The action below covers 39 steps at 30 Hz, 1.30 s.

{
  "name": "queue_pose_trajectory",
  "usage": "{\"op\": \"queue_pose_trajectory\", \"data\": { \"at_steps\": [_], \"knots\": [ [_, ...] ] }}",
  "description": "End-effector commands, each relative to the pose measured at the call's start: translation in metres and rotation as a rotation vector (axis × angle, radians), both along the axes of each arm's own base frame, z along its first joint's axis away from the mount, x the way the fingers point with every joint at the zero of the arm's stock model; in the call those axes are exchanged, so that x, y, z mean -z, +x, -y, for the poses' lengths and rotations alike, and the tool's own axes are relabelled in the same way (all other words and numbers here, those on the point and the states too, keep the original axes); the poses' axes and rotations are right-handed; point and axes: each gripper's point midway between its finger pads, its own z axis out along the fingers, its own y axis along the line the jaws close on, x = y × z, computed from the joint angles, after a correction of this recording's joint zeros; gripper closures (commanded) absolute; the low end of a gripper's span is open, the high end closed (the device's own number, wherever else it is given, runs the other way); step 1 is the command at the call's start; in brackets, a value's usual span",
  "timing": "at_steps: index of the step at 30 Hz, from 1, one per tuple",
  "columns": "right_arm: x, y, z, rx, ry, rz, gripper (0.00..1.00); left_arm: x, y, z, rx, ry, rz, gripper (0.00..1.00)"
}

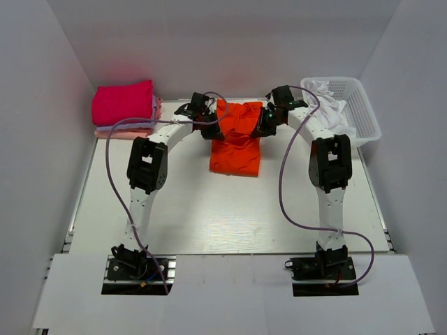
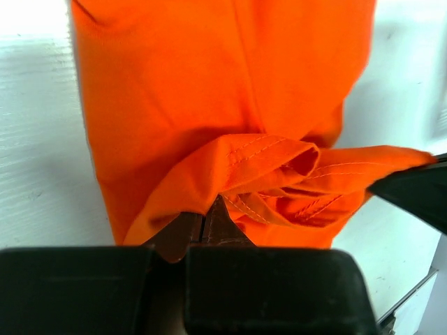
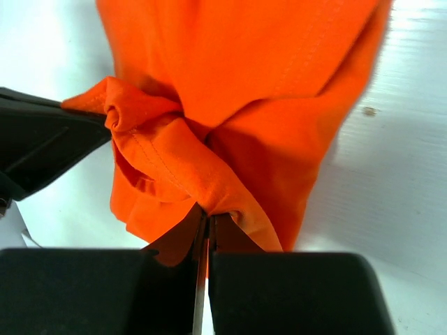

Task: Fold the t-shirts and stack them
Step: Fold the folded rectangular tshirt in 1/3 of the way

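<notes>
The orange-red t-shirt (image 1: 235, 143) lies partly folded at the far middle of the table. My left gripper (image 1: 207, 123) is shut on its far left edge, with bunched hem above the fingertips (image 2: 202, 222). My right gripper (image 1: 265, 123) is shut on its far right edge (image 3: 204, 216). The cloth (image 2: 223, 91) hangs down from both grips (image 3: 244, 84). A stack of folded shirts stands at the far left: magenta-pink (image 1: 123, 102) on top, pale lavender (image 1: 126, 127) and light pink (image 1: 122, 134) beneath.
A white basket (image 1: 357, 106) with white cloth (image 1: 327, 105) stands at the far right, close to the right arm. White walls enclose the table on three sides. Each wrist view shows the other gripper's dark finger at the edge.
</notes>
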Motion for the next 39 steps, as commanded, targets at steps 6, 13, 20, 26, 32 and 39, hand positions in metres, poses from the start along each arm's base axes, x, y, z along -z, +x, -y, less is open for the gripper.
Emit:
{"op": "queue_pose_trajectory", "data": {
  "at_steps": [6, 13, 20, 26, 32, 39],
  "knots": [
    [0.002, 0.018, 0.009, 0.062, 0.002, 0.009, 1.00, -0.037, 0.017, 0.004, 0.018, -0.020, 0.109, 0.98],
    [-0.006, 0.039, 0.003, 0.013, 0.087, 0.045, 0.10, -0.029, 0.026, -0.017, -0.090, 0.037, 0.069, 0.04],
    [-0.051, 0.033, 0.011, -0.002, 0.091, 0.160, 0.10, -0.064, 0.025, -0.022, -0.080, 0.006, 0.114, 0.00],
    [-0.028, -0.035, 0.028, -0.067, 0.027, 0.061, 0.10, -0.057, -0.033, -0.039, 0.022, 0.057, 0.046, 0.00],
    [-0.011, -0.105, 0.030, -0.083, 0.110, 0.005, 0.10, -0.022, -0.099, -0.045, 0.139, 0.062, -0.011, 0.00],
    [0.018, -0.133, 0.022, -0.114, 0.138, -0.088, 0.10, 0.000, -0.111, -0.035, 0.141, -0.026, -0.039, 0.12]
  ]
}}
